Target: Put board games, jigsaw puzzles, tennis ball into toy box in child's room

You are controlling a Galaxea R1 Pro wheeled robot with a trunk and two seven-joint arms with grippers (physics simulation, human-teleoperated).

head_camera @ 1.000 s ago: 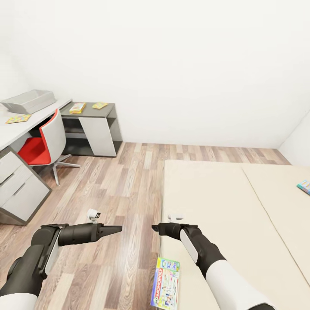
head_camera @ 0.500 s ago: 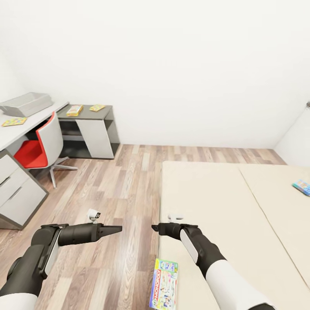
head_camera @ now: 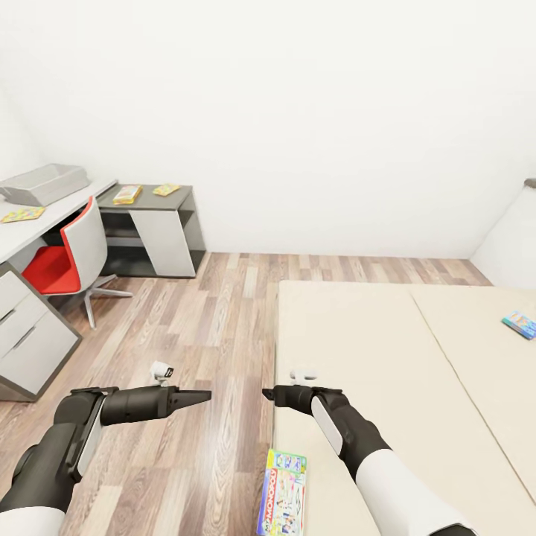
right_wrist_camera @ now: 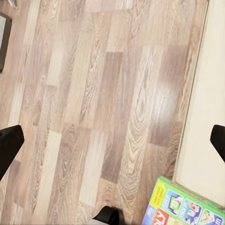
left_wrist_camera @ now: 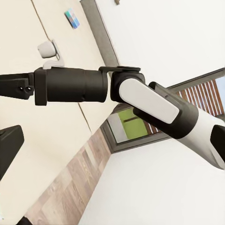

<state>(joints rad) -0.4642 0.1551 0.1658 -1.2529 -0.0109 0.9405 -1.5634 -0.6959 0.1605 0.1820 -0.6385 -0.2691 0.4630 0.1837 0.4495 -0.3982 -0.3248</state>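
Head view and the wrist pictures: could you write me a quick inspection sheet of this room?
Surface: bed, beige two-part mattress; L-shaped table at far left.
Job's things: toy box on the table; two small flat boxes on its dark end; board game at the bed's near edge; another far right.
Clutter: nothing seen.
Grippers: left gripper, right gripper, jaws open, empty.
Cables: nothing seen.
Surroundings: red-and-white chair, wood-plank floor.

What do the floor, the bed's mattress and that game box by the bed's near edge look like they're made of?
Floor: wood planks, visible grain, slight sheen, possibly laminate. Mattress: plain beige, matte, probably fabric; no weave shows. Board game: flat box with bright glossy print, likely cardboard.
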